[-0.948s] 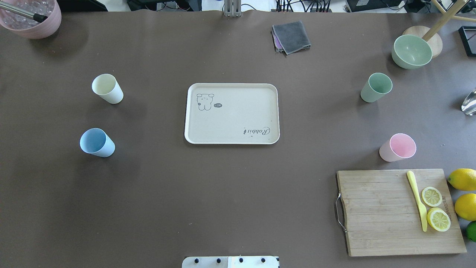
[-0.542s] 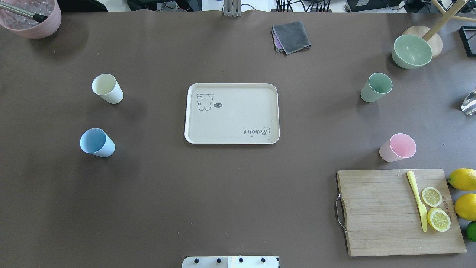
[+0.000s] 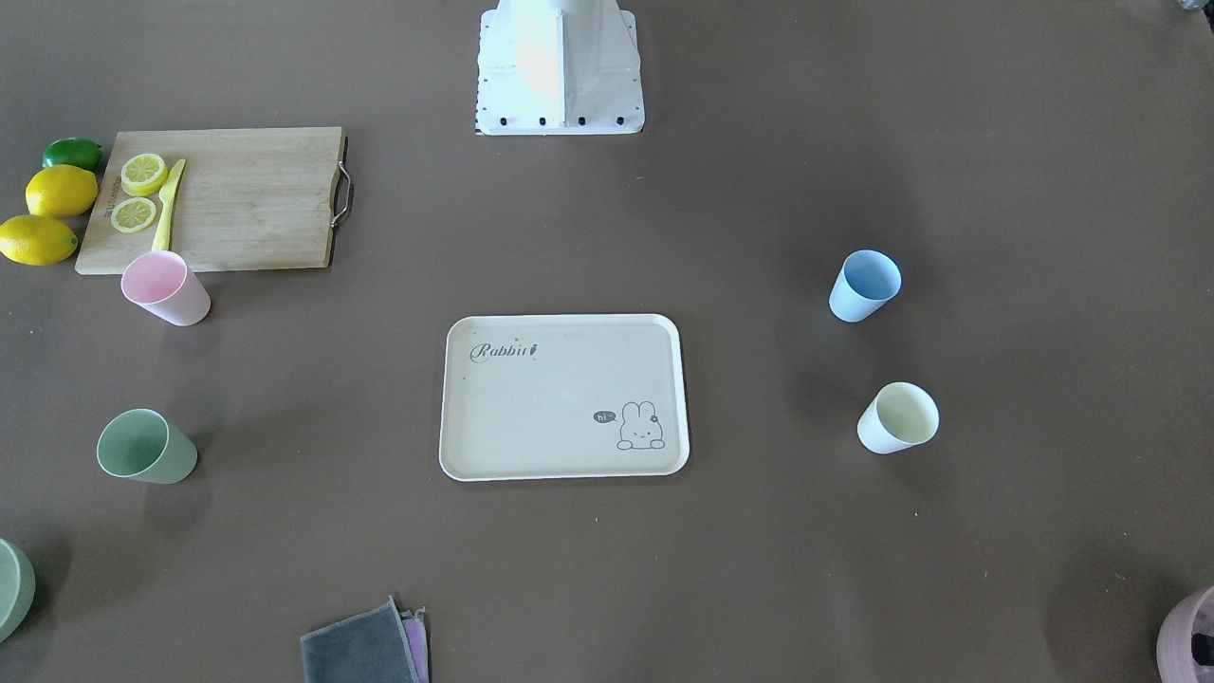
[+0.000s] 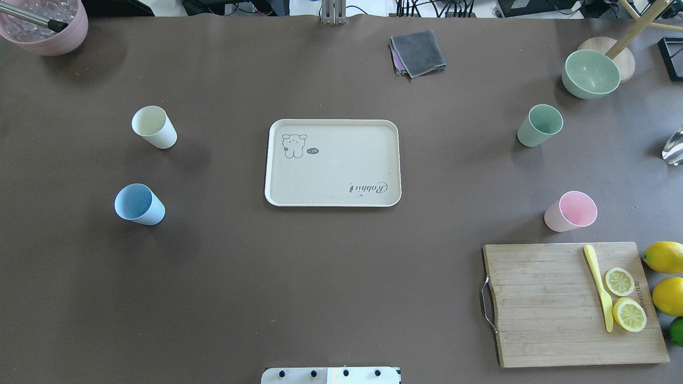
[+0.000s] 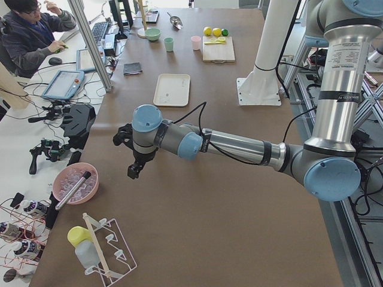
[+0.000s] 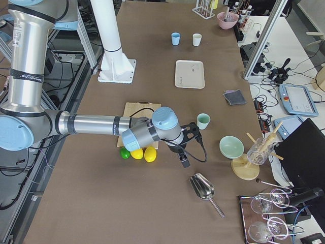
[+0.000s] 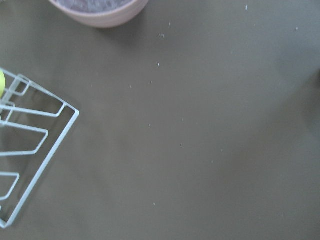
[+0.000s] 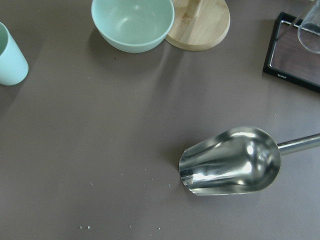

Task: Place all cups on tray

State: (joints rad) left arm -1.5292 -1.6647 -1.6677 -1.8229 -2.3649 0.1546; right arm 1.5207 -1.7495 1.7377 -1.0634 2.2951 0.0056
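The beige Rabbit tray (image 4: 341, 165) lies at the table's middle with nothing on it; it also shows in the front view (image 3: 550, 417). Four cups stand upright on the table. The cream cup (image 4: 153, 127) and the blue cup (image 4: 139, 204) are left of the tray. The green cup (image 4: 539, 125) and the pink cup (image 4: 570, 211) are right of it. My left gripper (image 5: 133, 172) hangs over the table's left end, far from the cups. My right gripper (image 6: 185, 160) hangs past the green cup (image 6: 203, 121) at the right end. Both are open.
A wooden cutting board (image 4: 544, 309) with lemon slices and a yellow knife lies front right, lemons (image 4: 664, 257) beside it. A green bowl (image 4: 590, 73), a grey cloth (image 4: 418, 52) and a mauve pot (image 4: 45, 26) sit along the far edge. A metal scoop (image 8: 232, 160) lies below my right wrist.
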